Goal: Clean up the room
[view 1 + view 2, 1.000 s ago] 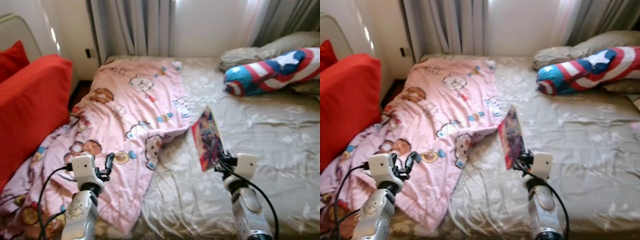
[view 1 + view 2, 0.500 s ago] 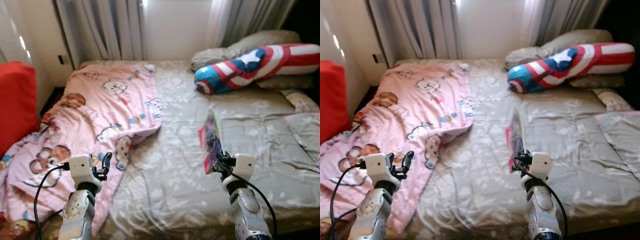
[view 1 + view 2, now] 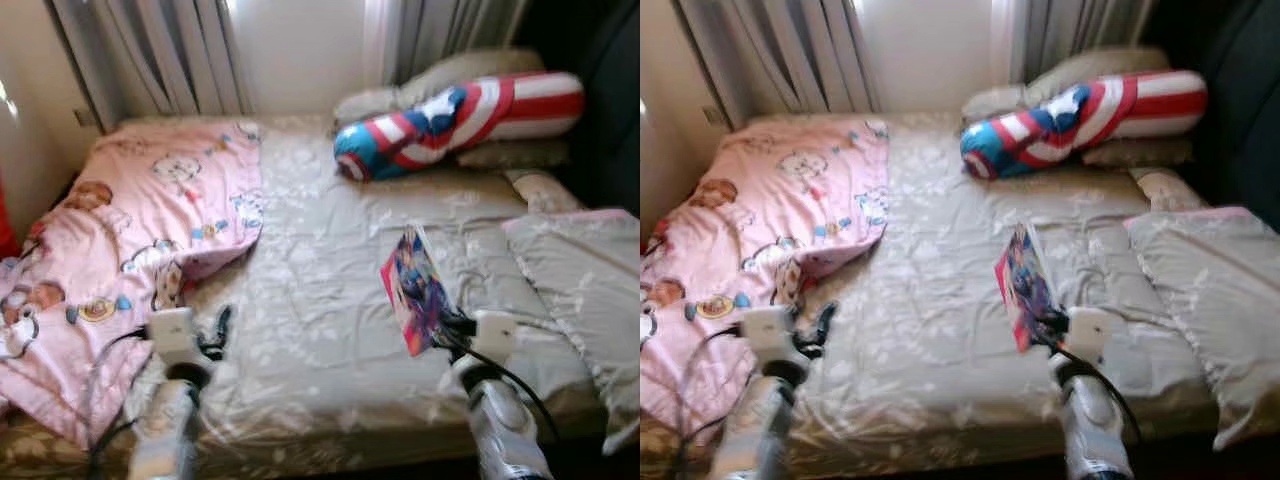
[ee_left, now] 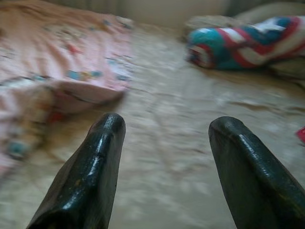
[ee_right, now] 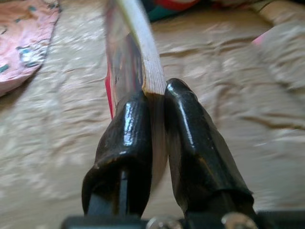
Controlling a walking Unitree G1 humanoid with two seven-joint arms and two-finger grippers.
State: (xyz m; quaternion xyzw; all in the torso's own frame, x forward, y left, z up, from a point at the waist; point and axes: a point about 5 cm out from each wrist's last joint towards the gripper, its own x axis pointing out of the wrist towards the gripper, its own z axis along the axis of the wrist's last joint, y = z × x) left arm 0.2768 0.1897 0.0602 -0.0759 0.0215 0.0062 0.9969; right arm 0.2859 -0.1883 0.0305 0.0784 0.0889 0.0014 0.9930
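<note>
Beige sheets are covering the bed, which is taking up most of the room under grey curtains hanging at the head wall. With the bed as the landmark: a pink cartoon-print blanket is lying rumpled over its left half and spilling off the near left edge. At the head of the bed, on the right, a long bolster cushion striped in red, white and blue with a white star is leaning across beige pillows. Along the right side of the bed, a grey blanket with a pink edge is lying flat.

The right gripper is hovering over the near right part of the bed, its two black fingers pressing together on the lower edge of a thin, colourful comic book. The book is standing tilted on edge above the sheet, its cover facing left, clear of the mattress as far as the head views are showing; the right wrist view is looking straight along its pale page edge.

The left gripper is hanging over the near middle-left of the bed, just beside the blanket's hem, with its fingers spreading wide apart and holding nothing. The pictures are somewhat blurred.
</note>
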